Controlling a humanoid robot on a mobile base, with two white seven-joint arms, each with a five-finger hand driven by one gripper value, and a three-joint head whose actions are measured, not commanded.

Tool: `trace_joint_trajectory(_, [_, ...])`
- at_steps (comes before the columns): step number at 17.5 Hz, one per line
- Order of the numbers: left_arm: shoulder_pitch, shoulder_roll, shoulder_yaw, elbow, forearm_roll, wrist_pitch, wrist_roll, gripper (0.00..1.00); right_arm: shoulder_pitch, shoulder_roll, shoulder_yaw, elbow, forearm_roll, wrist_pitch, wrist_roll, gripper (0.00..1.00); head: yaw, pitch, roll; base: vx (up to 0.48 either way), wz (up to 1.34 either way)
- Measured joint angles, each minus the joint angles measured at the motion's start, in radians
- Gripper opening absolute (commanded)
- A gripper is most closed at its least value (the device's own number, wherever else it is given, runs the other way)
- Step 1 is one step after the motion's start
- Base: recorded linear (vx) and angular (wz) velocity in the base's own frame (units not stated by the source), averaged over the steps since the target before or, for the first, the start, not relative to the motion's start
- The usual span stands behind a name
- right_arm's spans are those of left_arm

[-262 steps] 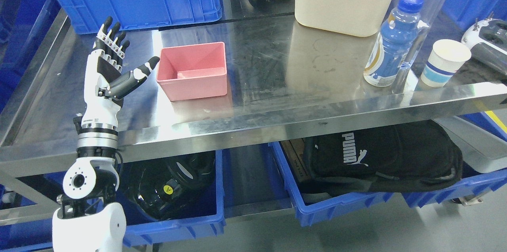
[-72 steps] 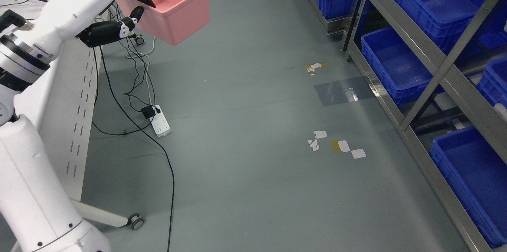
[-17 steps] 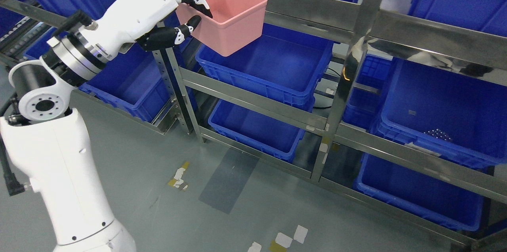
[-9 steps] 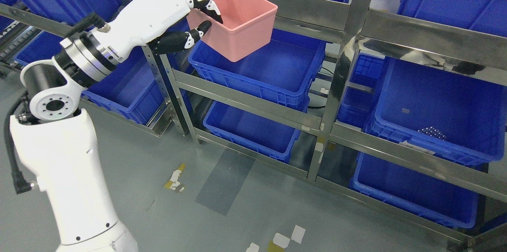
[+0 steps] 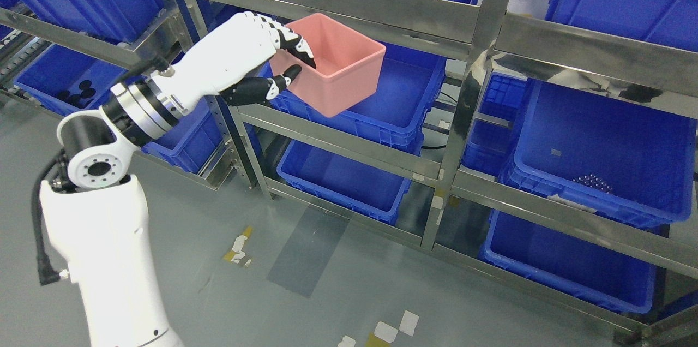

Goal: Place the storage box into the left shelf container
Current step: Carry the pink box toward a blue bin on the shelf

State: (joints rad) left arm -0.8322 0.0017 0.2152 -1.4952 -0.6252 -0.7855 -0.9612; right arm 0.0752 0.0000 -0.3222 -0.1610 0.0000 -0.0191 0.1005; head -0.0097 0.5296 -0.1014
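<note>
The white left hand (image 5: 256,60), fingers clamped over the near rim of the open pink plastic storage box (image 5: 332,66), has lowered it a little, still in front of the steel shelf rail and the blue plastic crate (image 5: 406,112). The box isn't yet above the crate's interior, so release doesn't look near.

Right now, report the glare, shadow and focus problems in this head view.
Head view: bright reflections streak the steel shelf frame around its middle upright; the pink storage box in the left hand is evenly lit and sharp; the blue container beneath it is clear, while the lowest bins sit in shade; verticals lean outward, wide-angle distortion.
</note>
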Motion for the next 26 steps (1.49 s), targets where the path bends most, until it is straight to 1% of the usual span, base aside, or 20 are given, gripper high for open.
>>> trace_joint_trajectory(4, [0.069,0.000,0.002,0.076,-0.012,0.000,0.000,0.01,0.000,0.000,0.000,0.000,0.000,0.000,0.000,1.00,0.0000,0.000,0.000,0.000,0.00])
trace_joint_trajectory(11, [0.109,-0.001,0.012,0.194,-0.020,0.000,0.000,0.01,0.000,0.000,0.000,0.000,0.000,0.000,0.000,1.00,0.0000,0.000,0.000,-0.004,0.05])
trace_joint_trajectory(19, [0.074,-0.002,0.002,0.242,-0.018,0.000,0.000,0.01,0.000,0.000,0.000,0.000,0.000,0.000,0.000,1.00,0.0000,0.000,0.000,0.027,-0.05])
trace_joint_trajectory(26, [0.056,-0.002,-0.060,0.258,-0.023,0.000,-0.001,0.01,0.000,0.000,0.000,0.000,0.000,0.000,0.000,1.00,0.0000,0.000,0.000,0.045,-0.11])
